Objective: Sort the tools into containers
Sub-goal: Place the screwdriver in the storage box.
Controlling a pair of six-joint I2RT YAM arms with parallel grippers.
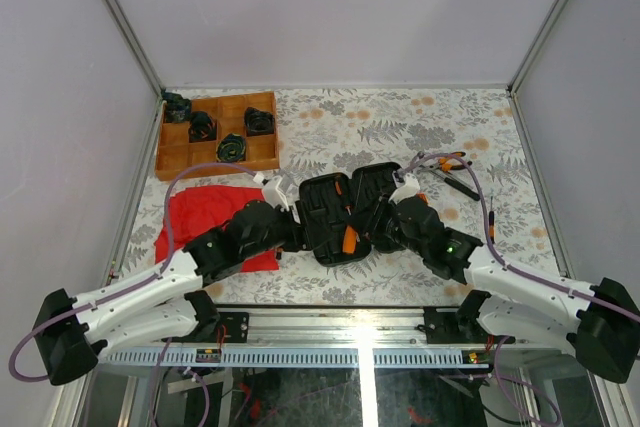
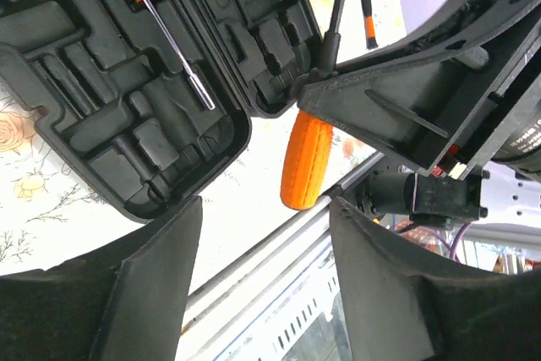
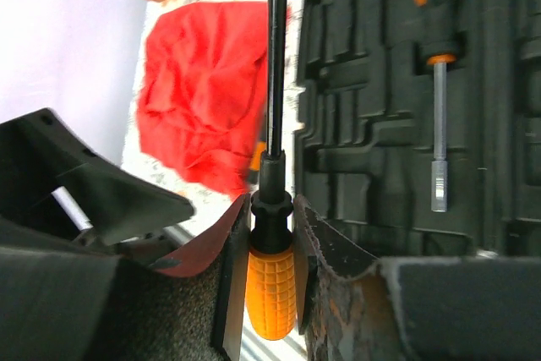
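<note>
The black tool case [image 1: 330, 209] lies open at the table's middle, moulded slots up. My right gripper [image 3: 272, 243] is shut on an orange-and-black handled screwdriver [image 3: 272, 289], its long dark shaft running out along the case's edge [image 3: 380, 124]. The handle [image 1: 349, 239] hangs at the case's near edge, well above the table top. My left gripper [image 2: 266, 281] stands open and empty just short of that handle [image 2: 307, 158]. A slim screwdriver [image 2: 177, 48] lies in a case slot. Orange-handled pliers [image 1: 455, 162] and a small screwdriver [image 2: 368, 19] lie on the table at the right.
A red cloth [image 1: 200, 217] lies left of the case, under my left arm. A compartmented wooden tray [image 1: 218, 132] with black parts stands at the back left. The table's metal front rail [image 1: 350, 317] runs well in front of both grippers.
</note>
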